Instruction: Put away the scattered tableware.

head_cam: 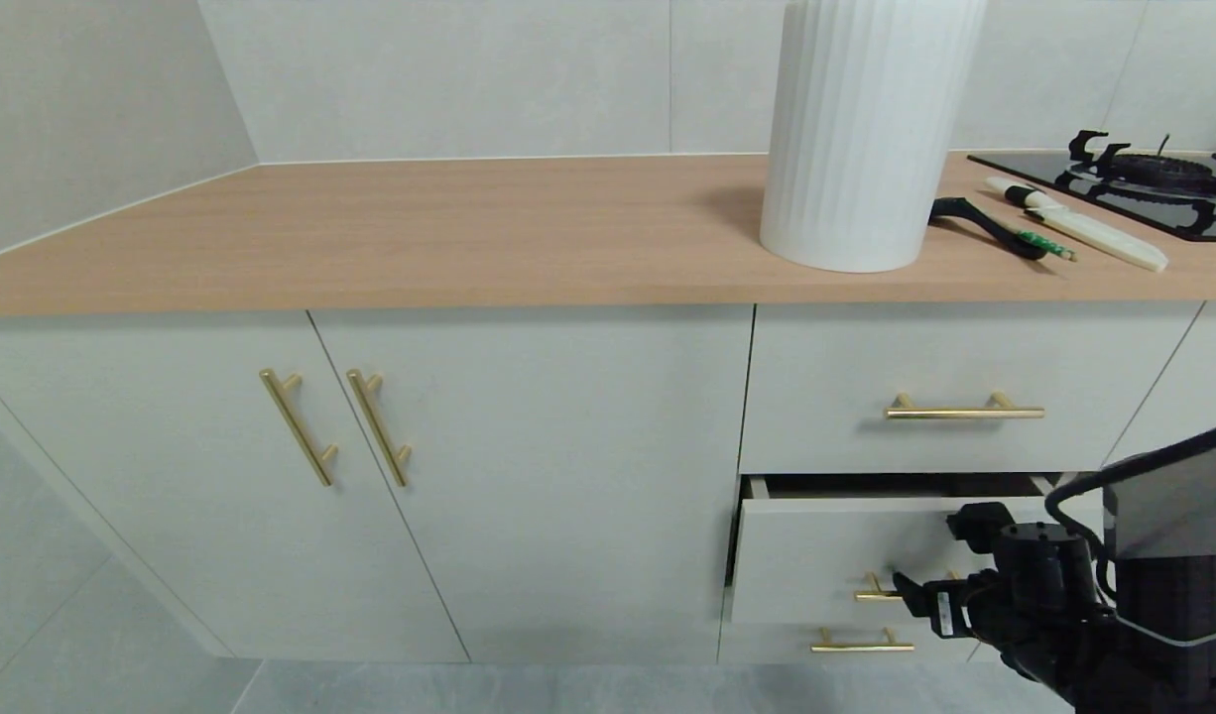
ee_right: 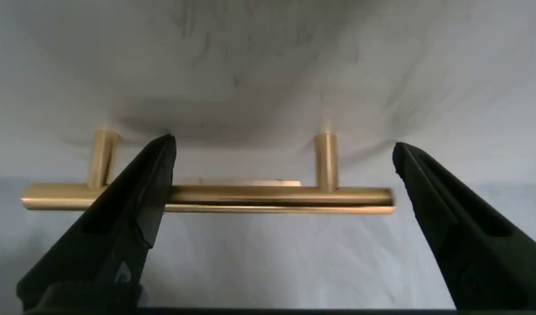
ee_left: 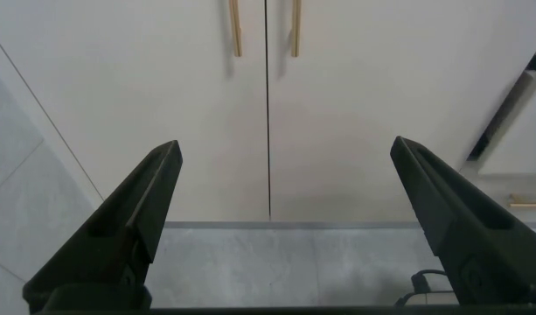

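Brass bar handle [ee_right: 215, 197] of the slightly pulled-out white drawer [head_cam: 816, 555] lies just ahead of the released right claw [ee_right: 283, 147]. The left claw [ee_left: 285, 144], also released, faces white cabinet doors [ee_left: 337, 131]. A black-handled utensil [head_cam: 985, 226] and a white knife [head_cam: 1094, 233] lie on the wooden table [head_cam: 469, 228].

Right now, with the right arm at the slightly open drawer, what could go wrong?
1. The right gripper holds its fingers open along the drawer handle, not across it; closing may miss the bar, and a pull could slip.
2. The lower handle sits close below; the gripper might knock it.
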You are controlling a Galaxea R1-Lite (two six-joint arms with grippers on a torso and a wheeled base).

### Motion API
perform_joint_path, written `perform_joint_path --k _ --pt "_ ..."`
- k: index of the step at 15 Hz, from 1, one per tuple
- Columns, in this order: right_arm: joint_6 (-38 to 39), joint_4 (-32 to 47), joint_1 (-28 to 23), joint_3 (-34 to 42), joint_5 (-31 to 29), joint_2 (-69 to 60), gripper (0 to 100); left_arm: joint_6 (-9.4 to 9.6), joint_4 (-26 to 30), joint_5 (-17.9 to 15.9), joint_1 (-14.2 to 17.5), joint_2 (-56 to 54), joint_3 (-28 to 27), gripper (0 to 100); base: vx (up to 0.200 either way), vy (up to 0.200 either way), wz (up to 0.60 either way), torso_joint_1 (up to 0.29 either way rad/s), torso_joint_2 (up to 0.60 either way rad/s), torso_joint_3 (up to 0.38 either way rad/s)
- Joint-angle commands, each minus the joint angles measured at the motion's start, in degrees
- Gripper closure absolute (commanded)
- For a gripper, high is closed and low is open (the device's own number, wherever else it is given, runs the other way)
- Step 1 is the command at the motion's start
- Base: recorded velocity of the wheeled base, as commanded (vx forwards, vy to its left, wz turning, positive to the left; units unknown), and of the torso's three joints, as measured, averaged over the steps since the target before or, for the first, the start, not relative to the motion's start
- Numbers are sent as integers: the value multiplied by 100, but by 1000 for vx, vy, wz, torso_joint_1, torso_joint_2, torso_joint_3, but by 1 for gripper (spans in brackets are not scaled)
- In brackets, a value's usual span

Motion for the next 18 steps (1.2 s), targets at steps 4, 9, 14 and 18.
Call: perform_joint_path --k 4,9,14,18 --pt "-152 3410 631 -236 30 -3486 0 0 -1 1 1 0 0 0 0 0 0 0 0 0" --pt "129 3920 692 -605 12 -4206 0 0 -1 1 1 0 0 0 0 0 0 0 0 0" --pt "313 3041 657 -588 -40 -3125 0 0 -1 1 1 0 0 0 0 0 0 0 0 0" --pt "656 1705 552 -579 -383 -1904 0 0 -1 1 1 0 0 0 0 0 0 0 0 0"
